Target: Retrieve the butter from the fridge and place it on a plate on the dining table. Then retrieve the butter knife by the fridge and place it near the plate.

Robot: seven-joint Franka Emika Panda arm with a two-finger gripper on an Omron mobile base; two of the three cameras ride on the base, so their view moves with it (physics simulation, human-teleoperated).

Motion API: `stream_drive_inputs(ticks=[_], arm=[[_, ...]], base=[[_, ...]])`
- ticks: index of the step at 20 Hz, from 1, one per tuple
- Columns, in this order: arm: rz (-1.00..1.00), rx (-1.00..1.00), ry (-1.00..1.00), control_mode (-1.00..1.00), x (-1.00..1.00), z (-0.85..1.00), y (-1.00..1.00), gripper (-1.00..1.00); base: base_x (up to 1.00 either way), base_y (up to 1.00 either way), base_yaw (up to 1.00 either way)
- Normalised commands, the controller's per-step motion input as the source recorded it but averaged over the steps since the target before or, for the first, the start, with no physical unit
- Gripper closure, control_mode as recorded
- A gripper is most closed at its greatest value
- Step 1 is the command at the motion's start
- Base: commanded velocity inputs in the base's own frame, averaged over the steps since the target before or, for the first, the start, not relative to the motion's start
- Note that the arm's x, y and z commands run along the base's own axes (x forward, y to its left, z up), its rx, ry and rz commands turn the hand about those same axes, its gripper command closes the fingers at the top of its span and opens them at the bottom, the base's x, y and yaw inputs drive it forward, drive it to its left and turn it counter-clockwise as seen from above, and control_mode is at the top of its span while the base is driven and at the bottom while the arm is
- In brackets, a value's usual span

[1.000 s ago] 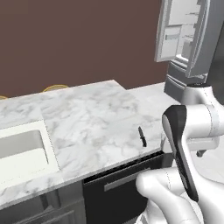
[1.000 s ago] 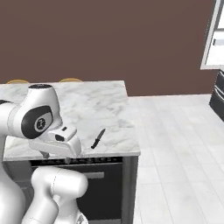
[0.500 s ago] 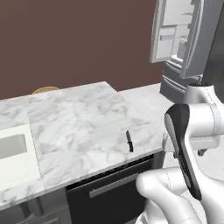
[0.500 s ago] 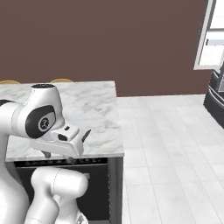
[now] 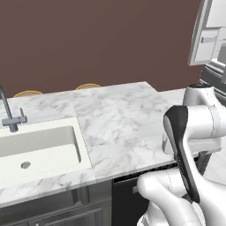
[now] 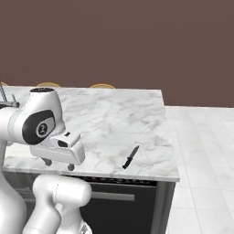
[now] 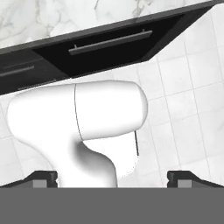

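Observation:
The butter knife (image 6: 130, 157), slim and black, lies flat on the white marble dining table (image 6: 109, 123) near its front right corner. My gripper (image 6: 58, 164) hangs at the table's front edge, left of the knife and apart from it. In the hand view my gripper (image 7: 113, 177) is open, its fingertips (image 7: 43, 177) wide apart with nothing between them, pointing down at the tiled floor. The fridge (image 5: 207, 35) stands at the far right with a door swung open. The butter and the plate are out of view.
A white sink (image 5: 37, 148) with a grey faucet (image 5: 9, 115) is set into the table's left part. Stool tops (image 5: 88, 86) peek over its far edge. Dark drawers (image 7: 109, 43) run under the top. A brown wall stands behind, and light tiled floor (image 6: 201, 183) lies to the right.
The whole picture has shifted, so the base has moved. The sink now shows more fully, and the knife shows right of the gripper in the right base view. The gripper stays open.

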Motion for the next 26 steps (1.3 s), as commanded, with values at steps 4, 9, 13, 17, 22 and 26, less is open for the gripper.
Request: stream_drive_inputs(ticks=[4, 9, 13, 17, 22, 26], arm=[[0.03, 0.0, -0.05, -1.0, 0.0, 0.0, -0.04, -1.0], [0.04, 0.02, -0.19, -1.0, 0.0, 0.0, -0.45, -1.0], [0.0, 0.04, -0.12, -1.0, 0.1, 0.0, -0.68, -1.0], [0.0, 0.05, -0.09, -1.0, 0.59, -0.01, -0.63, -1.0], [0.0, 0.14, 0.0, -1.0, 1.0, -0.1, -0.66, -1.0], [-0.03, 0.13, 0.0, -1.0, 1.0, -0.12, -0.64, -1.0]], base=[[0.03, -0.01, 0.1], [0.0, 0.0, 0.0], [0.0, 0.0, 0.0], [0.0, 0.0, 0.0], [0.0, 0.0, 0.0], [0.0, 0.0, 0.0]])
